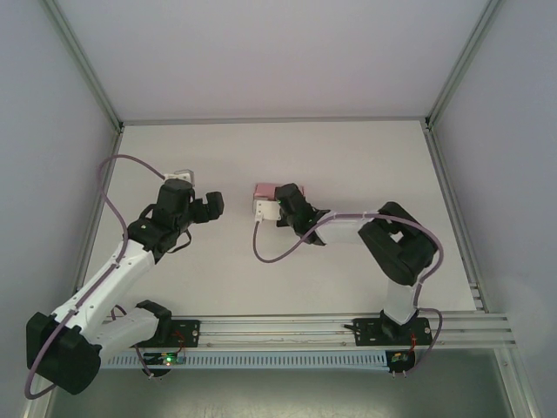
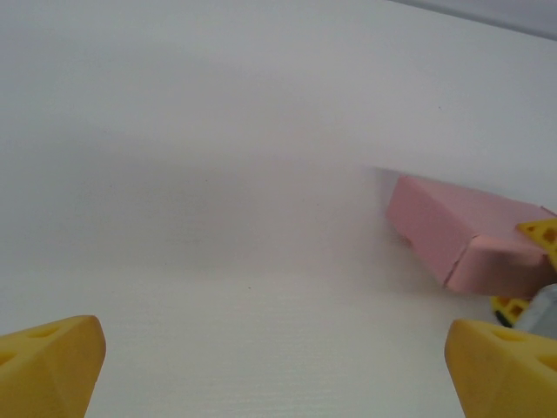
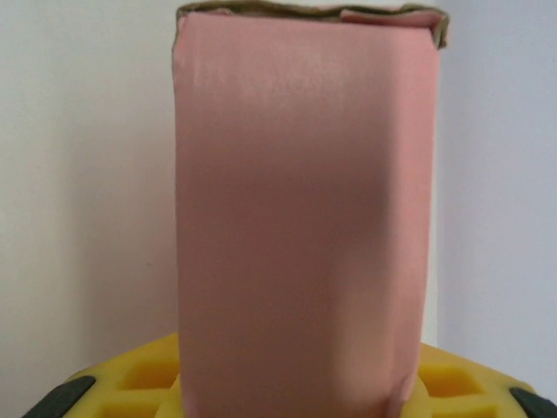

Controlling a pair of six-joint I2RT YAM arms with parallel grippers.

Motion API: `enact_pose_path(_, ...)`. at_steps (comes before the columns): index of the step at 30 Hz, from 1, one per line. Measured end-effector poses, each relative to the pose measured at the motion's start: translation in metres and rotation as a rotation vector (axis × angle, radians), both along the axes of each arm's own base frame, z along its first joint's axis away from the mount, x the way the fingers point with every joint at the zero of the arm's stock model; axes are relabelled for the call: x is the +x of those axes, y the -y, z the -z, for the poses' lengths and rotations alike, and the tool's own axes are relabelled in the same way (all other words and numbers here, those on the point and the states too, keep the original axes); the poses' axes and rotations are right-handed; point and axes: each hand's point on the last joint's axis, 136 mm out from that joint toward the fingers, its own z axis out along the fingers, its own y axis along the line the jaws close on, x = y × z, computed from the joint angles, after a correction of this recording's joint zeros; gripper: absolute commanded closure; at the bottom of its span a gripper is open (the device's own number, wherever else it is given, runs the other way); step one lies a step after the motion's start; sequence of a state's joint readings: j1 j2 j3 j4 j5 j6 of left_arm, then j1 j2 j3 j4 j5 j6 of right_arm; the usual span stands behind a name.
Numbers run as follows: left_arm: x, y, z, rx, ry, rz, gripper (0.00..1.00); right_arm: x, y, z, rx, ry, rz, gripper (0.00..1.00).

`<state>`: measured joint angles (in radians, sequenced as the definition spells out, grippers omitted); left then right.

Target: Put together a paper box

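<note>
The paper box (image 1: 264, 190) is a small closed pink card box raised off the white table (image 1: 348, 165) near its middle. My right gripper (image 1: 266, 207) reaches in from the right and is opening at the box's near end. In the right wrist view the box (image 3: 305, 218) stretches away from between the yellow jaws of that gripper (image 3: 291, 387), its far end flap slightly ragged. My left gripper (image 1: 212, 205) hovers to the left of the box, apart from it. Its jaws (image 2: 278, 374) are wide open over bare table, and the box (image 2: 461, 239) lies ahead to the right with the right gripper's yellow fingertips (image 2: 540, 233) on its end.
Metal frame rails (image 1: 452, 200) border the table at left, right and back. The mounting rail (image 1: 287, 326) with both arm bases runs along the near edge. The right arm's purple cable (image 1: 270, 252) loops low over the table just in front of the box.
</note>
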<state>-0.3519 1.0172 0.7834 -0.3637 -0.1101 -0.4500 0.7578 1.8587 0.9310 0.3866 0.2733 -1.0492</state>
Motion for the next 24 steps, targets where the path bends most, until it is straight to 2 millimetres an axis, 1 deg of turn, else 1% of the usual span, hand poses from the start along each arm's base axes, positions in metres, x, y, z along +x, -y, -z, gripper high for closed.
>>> enact_pose_path(5, 0.002, 0.001, 0.005, 0.002, -0.011, -0.001, 0.0, -0.003, -0.007, 0.001, -0.008, 0.023, 0.002, 0.61)
enact_pose_path(6, 0.003, 0.001, 0.006, 0.003, -0.013, -0.001, 0.0, -0.003, -0.007, 0.0, -0.004, 0.027, 0.007, 0.56)
enact_pose_path(8, 0.003, 0.001, 0.007, 0.003, -0.015, -0.001, 0.0, -0.005, -0.007, 0.0, 0.003, 0.019, 0.021, 0.42)
enact_pose_path(9, 0.003, 0.001, 0.007, 0.004, -0.015, -0.001, 0.0, -0.008, -0.007, 0.002, -0.001, 0.006, 0.022, 0.34)
enact_pose_path(10, 0.003, 0.001, 0.007, 0.004, -0.015, -0.001, 0.0, -0.012, -0.006, 0.004, -0.004, -0.008, 0.029, 0.28)
enact_pose_path(13, 0.003, 0.001, 0.007, 0.004, -0.015, -0.001, 0.0, -0.028, -0.003, 0.012, -0.017, -0.062, 0.03, 0.22)
enact_pose_path(15, 0.003, 0.001, 0.007, 0.004, -0.015, -0.001, 0.0, -0.037, 0.0, 0.01, -0.013, -0.1, 0.033, 0.18)
enact_pose_path(16, 0.003, 0.001, 0.007, 0.003, -0.015, -0.001, 0.0, -0.042, -0.001, 0.007, -0.002, -0.117, 0.032, 0.17)
enact_pose_path(18, 0.003, 0.001, 0.007, 0.003, -0.015, -0.001, 0.0, -0.051, -0.001, -0.003, 0.032, -0.155, 0.026, 0.07)
enact_pose_path(22, 0.004, 0.002, 0.005, -0.002, -0.008, 0.002, 0.0, -0.069, -0.001, -0.022, 0.091, -0.235, 0.007, 0.02)
enact_pose_path(24, 0.005, 0.003, 0.005, -0.006, -0.004, 0.005, 0.0, -0.079, -0.002, -0.027, 0.12, -0.287, -0.01, 0.02)
